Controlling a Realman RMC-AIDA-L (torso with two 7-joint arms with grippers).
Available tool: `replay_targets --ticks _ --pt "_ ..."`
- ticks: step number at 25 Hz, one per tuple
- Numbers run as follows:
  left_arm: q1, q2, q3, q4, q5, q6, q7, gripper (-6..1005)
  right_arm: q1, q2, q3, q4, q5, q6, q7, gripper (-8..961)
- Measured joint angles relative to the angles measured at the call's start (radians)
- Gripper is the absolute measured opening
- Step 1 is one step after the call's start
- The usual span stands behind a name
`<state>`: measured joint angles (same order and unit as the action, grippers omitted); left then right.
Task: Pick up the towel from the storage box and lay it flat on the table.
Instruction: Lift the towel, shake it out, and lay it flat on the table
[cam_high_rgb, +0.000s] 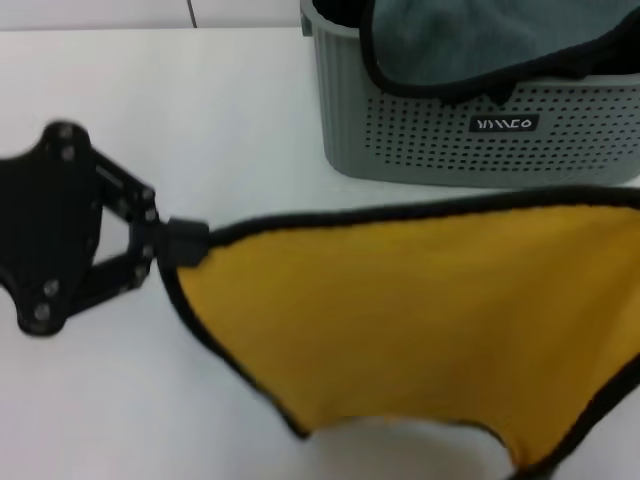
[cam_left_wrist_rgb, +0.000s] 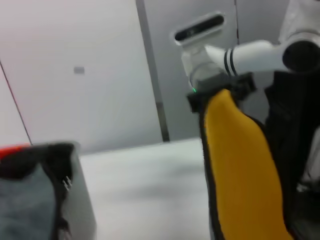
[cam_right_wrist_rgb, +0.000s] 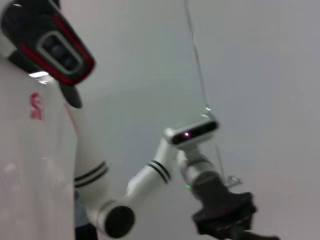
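Observation:
The towel (cam_high_rgb: 420, 330) hangs spread out in the air above the table (cam_high_rgb: 200, 110), in front of the storage box (cam_high_rgb: 470, 140), with its bright yellow side towards the head view and black edging all round. My left gripper (cam_high_rgb: 180, 243) is shut on the towel's left top corner. The towel's right end runs out of the head view. In the left wrist view my right gripper (cam_left_wrist_rgb: 207, 95) is shut on the far top corner of the towel (cam_left_wrist_rgb: 240, 165). The right wrist view shows my left gripper (cam_right_wrist_rgb: 227, 217) from afar.
A second towel (cam_high_rgb: 480, 45), grey-teal with black edging, lies in the storage box and hangs over its front rim. The box stands at the back right of the table. It also shows in the left wrist view (cam_left_wrist_rgb: 82, 205).

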<state>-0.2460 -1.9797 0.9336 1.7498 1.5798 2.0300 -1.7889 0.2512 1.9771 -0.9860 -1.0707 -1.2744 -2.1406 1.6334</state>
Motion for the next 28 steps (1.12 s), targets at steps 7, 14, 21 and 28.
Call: replay_targets --ticks 7,14,21,28 --pt "-0.1 -0.108 0.031 -0.254 0.445 -0.071 0.051 21 0.161 0.043 -0.097 0.303 -0.356 0.264 -0.09 41" --pt "-0.219 -0.1 0.011 -0.487 0.645 -0.296 0.047 24 0.205 0.03 -0.123 0.35 -0.392 0.509 -0.12 47" --pt "-0.259 -0.099 0.011 -0.47 0.701 -0.363 -0.011 27 0.173 0.025 -0.115 0.273 -0.395 0.576 -0.12 53" --pt "-0.245 -0.09 -0.017 -0.246 0.412 -0.203 -0.057 30 0.129 0.039 -0.061 0.074 -0.299 0.38 -0.085 59"
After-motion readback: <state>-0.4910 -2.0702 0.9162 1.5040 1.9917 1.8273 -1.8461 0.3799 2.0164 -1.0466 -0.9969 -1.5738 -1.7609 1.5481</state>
